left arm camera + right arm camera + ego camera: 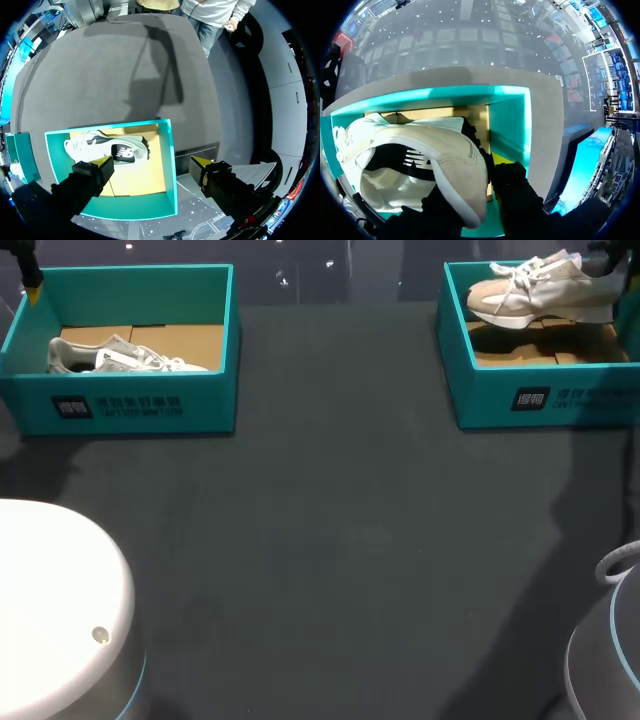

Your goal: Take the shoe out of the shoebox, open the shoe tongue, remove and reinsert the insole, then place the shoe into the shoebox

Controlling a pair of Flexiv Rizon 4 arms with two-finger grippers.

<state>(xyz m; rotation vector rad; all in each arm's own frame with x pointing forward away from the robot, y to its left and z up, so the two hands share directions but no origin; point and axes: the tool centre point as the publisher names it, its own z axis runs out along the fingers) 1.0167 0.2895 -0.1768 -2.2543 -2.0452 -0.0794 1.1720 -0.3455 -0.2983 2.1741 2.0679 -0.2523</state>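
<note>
The right fingers [516, 196] are pinching the heel of the beige shoe [540, 290]. 1 finger is sitting inside the collar and the other is pressing on the outside. The shoe is hanging over the right shoebox [540, 400] at about 1 o'clock on the worktop [340, 540]. It is casting a shadow on the cardboard floor, so it is probably clear of the bottom, though it is overlapping the box's far rim.

In the head view its long axis is running along the 9-to-3 line, with the toe pointing to 9 o'clock and the heel at 3 o'clock, where the right arm is coming in. The shoe is therefore stretching away from the fingers toward the middle of the worktop. The bare surface where it could be set down is lying at roughly 7 o'clock from the box.

The left fingers [104, 165] are spread wide and holding nothing. They are hovering at about 11 o'clock over the left shoebox [140, 405], where a white shoe [120, 358] is lying on its side. That arm is well apart from the beige shoe, so the right arm is the nearer one. The left arm will likely need to cross toward the centre for the tongue and insole work.
</note>
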